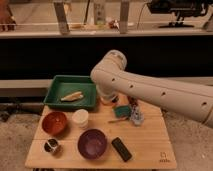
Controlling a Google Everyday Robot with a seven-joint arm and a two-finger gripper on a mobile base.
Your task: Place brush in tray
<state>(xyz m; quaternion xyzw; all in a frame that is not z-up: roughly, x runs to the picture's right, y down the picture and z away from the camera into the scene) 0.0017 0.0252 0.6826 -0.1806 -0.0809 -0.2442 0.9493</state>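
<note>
Camera view showed the gripper [108,99] closed (any load hidden by the white arm [150,90]) high beside the deep green plastic tray [55,90]'s right wall, with the small black whitish-bristled brush [135,116] lying nearby on the wooden surface [150,150].

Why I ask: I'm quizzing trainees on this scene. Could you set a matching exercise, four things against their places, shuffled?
Things:
1. tray
2. purple bowl
3. black block
4. end effector

Places:
A. front of the table, just right of the purple bowl
B. high by the tray's right side, mostly hidden under the arm
C. back left of the table
D. front middle of the table

Pairs: 1-C, 2-D, 3-A, 4-B.
</note>
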